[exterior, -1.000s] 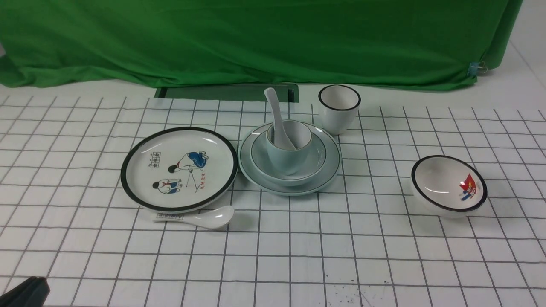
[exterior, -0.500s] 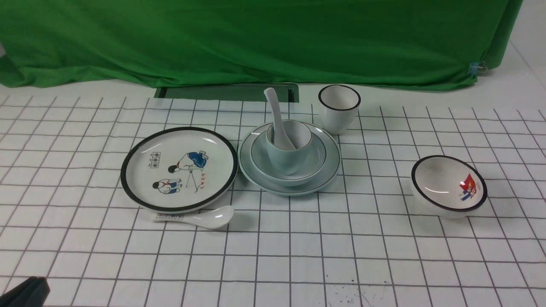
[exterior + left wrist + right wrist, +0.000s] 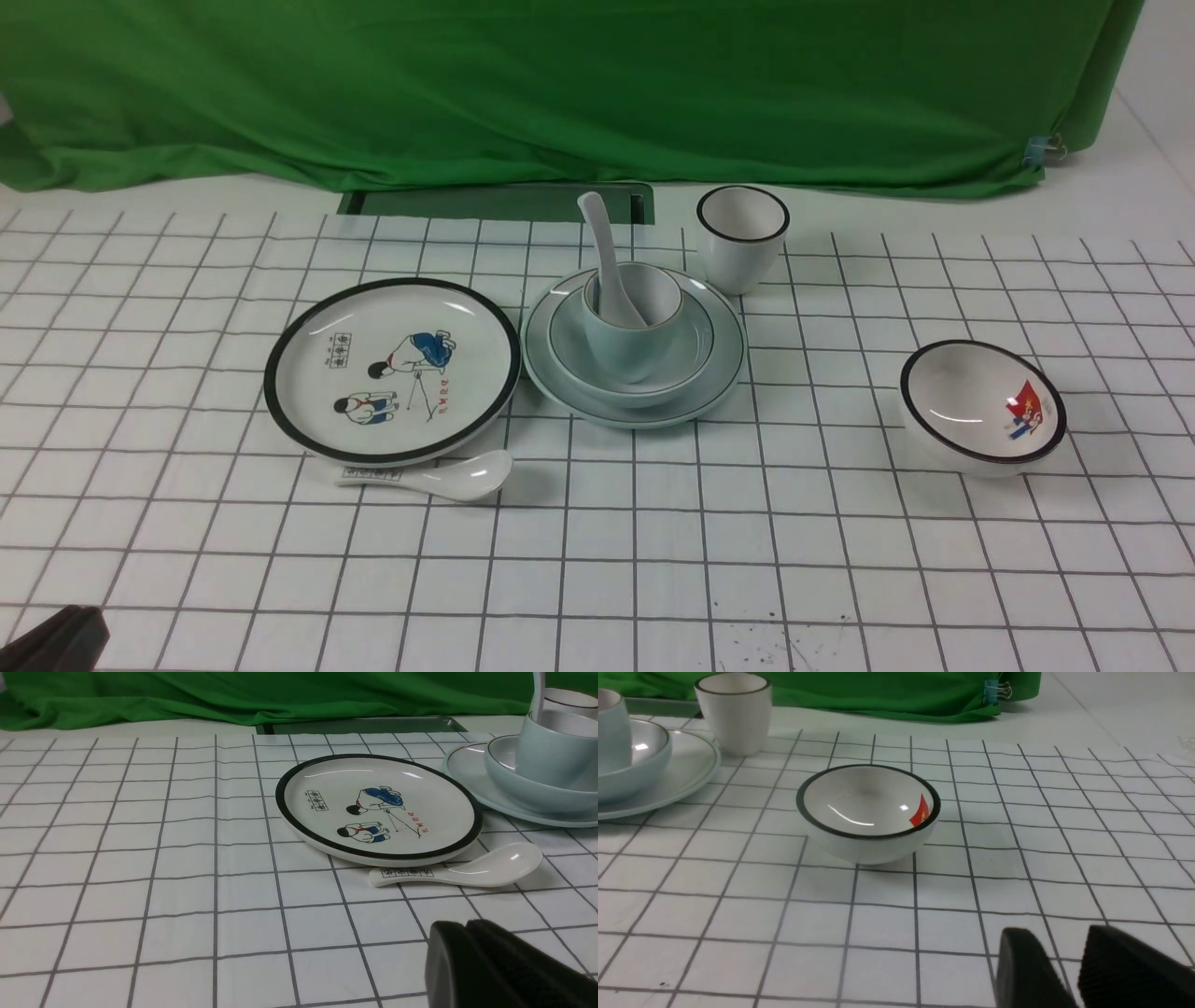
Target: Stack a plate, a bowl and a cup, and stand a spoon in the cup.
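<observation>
The pale blue plate [image 3: 721, 371] lies mid-table with the pale bowl [image 3: 693, 347] on it. Inside the bowl stands the pale blue cup [image 3: 627, 347], and the plain white spoon [image 3: 605, 245] stands in the cup, handle up and leaning left. The left wrist view catches the same stack at its edge: plate [image 3: 469, 772], bowl [image 3: 509, 791], cup [image 3: 551, 751]. My left gripper [image 3: 466, 926] is shut and empty, well above the table at the near left corner [image 3: 56, 639]. My right gripper [image 3: 1057, 938] is open over bare cloth, nothing between its fingers, near the picture bowl.
A black-rimmed cartoon plate [image 3: 392, 369] lies left of the stack, with a marked white spoon [image 3: 439, 476] in front of it. A black-rimmed white cup [image 3: 742, 238] stands behind right. A white picture bowl [image 3: 980, 406] sits at right. Green cloth [image 3: 560, 84] hangs at the back.
</observation>
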